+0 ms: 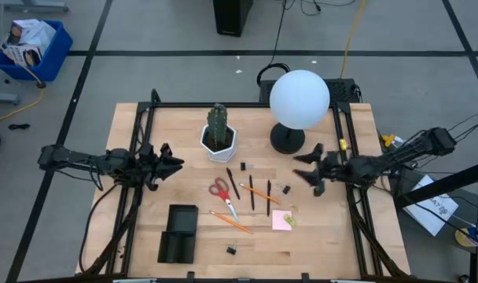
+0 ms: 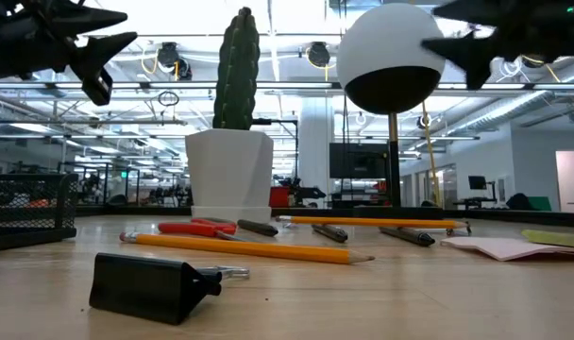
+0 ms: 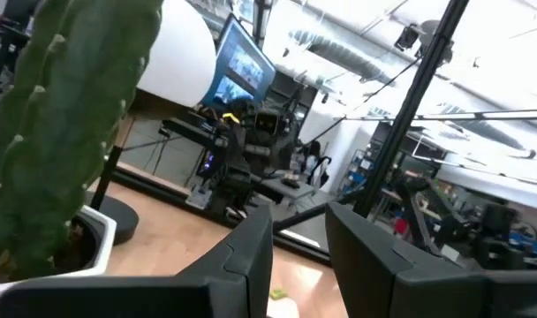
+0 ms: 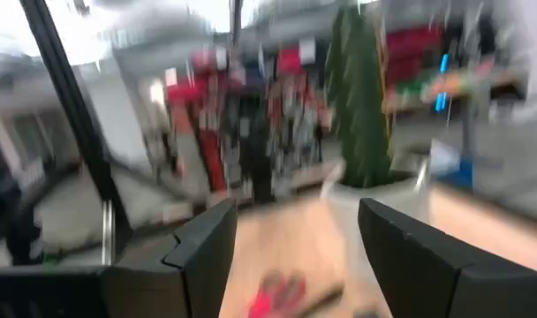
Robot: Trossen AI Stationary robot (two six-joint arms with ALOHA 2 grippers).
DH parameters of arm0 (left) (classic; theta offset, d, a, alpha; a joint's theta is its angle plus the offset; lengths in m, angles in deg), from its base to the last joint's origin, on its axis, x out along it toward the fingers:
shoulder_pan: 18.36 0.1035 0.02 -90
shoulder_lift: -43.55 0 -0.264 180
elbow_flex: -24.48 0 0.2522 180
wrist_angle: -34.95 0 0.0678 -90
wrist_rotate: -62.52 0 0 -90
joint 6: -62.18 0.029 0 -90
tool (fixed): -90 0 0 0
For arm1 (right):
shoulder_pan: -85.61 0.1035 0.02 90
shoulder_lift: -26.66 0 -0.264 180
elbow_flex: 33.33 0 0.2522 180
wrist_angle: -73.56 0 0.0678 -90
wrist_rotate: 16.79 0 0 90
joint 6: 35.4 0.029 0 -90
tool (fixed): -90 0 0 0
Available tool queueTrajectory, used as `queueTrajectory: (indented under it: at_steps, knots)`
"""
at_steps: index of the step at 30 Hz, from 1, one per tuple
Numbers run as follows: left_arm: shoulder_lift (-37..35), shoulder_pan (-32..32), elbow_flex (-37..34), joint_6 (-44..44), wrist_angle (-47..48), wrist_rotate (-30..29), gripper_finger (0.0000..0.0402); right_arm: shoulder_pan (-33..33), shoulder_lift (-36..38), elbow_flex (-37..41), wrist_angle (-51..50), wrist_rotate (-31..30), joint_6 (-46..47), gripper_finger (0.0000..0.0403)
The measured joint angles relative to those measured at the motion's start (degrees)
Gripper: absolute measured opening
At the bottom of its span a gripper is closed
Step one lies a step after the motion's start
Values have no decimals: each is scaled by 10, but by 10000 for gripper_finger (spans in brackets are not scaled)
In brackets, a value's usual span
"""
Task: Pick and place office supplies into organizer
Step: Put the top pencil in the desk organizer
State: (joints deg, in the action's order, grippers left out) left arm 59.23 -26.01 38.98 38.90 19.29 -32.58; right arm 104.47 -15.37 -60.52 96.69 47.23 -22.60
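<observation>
1. Scissors [image 1: 221, 191] lie flat, in front of cactus pot [image 1: 219, 145]; likely light, stiff, slippery blades. Best grasp: red handles.
2. Organizer [image 1: 179, 233] sits beyond, toward table front.
3. Right gripper [image 1: 311, 169]: jaws spread, empty.
4. Left gripper [image 1: 172, 163]: part-open, empty.

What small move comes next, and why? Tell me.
Probably lower the right gripper toward the scissors. Its fingers stand open and empty above the table, the supplies all lie loose on the wood, and the organizer holds nothing yet. The left gripper waits empty by the cactus.
</observation>
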Motion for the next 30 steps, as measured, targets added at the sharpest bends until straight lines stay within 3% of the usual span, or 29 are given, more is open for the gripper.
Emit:
queueTrajectory:
  at_steps: [5, 12, 21, 30]
  knots:
    - [24, -9, 0, 8, 1, -1, 113, 10, -165, -86, -8, 5, 27, 233]
    - [59, -12, 0, 1, 9, -3, 113, 27, -339, -243, -171, 5, 42, 233]
    - [97, -15, 0, -15, 3, -20, 113, 26, -389, -346, -409, 3, 142, 221]
    - [118, -15, 0, -25, -34, -26, 113, 34, -443, -351, -430, 22, 156, 206]
